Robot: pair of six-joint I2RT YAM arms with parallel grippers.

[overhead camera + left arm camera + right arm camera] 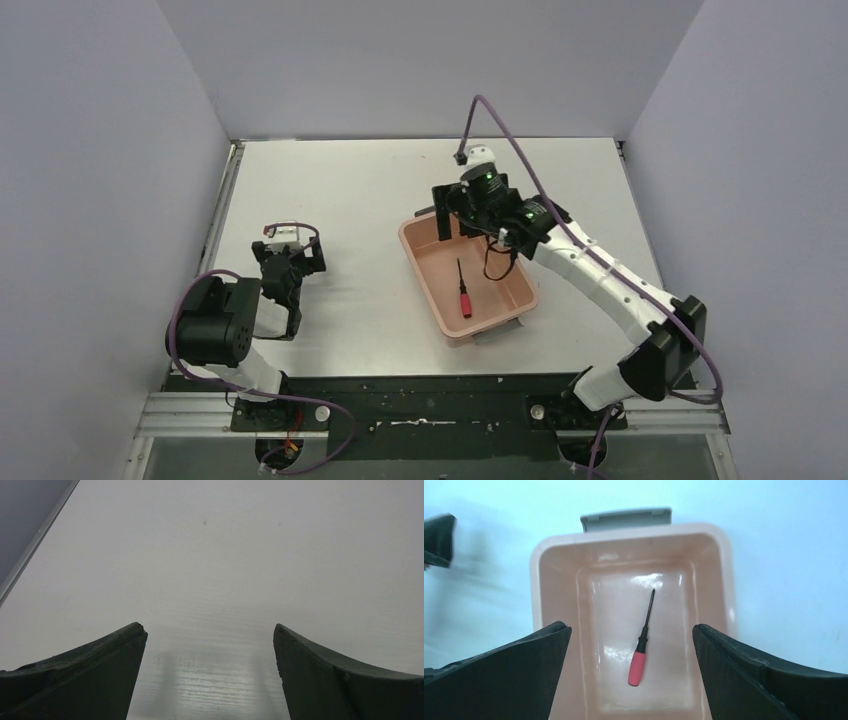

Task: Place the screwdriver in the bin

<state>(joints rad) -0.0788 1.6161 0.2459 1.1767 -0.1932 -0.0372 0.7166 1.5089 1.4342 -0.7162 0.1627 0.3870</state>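
The white table (350,180) carries the salmon-pink bin (421,268) right of its middle, set at a slant. The right arm reaches over the bin's far end, while the left arm is folded back near its own base, well apart from the bin. The right gripper (629,630) hangs above the bin with its jaws spread very wide and nothing between them. The left gripper (208,630) is likewise wide apart and holds nothing, with only table surface under it. The screwdriver (642,642) lies flat on the bin's floor, roughly mid-floor, with its red handle toward the bin's near end in the overhead view, touching neither a wall nor a finger. From how it lies, the task looks all but done, and the step in hand is judged to be the retreat. That would go best as a straight lift with the jaws kept apart, so that neither of the 2 fingers (524,670) catches the rim or nudges the probably light bin, and only then a swing back toward the base. The overhead view alone shows both arms, the bin's slant and its place on the table. The right wrist view alone shows clearly the gap between jaws and screwdriver, the glossy floor and 1 grey handle (626,519). The left wrist view adds only what lies between its own jaws.
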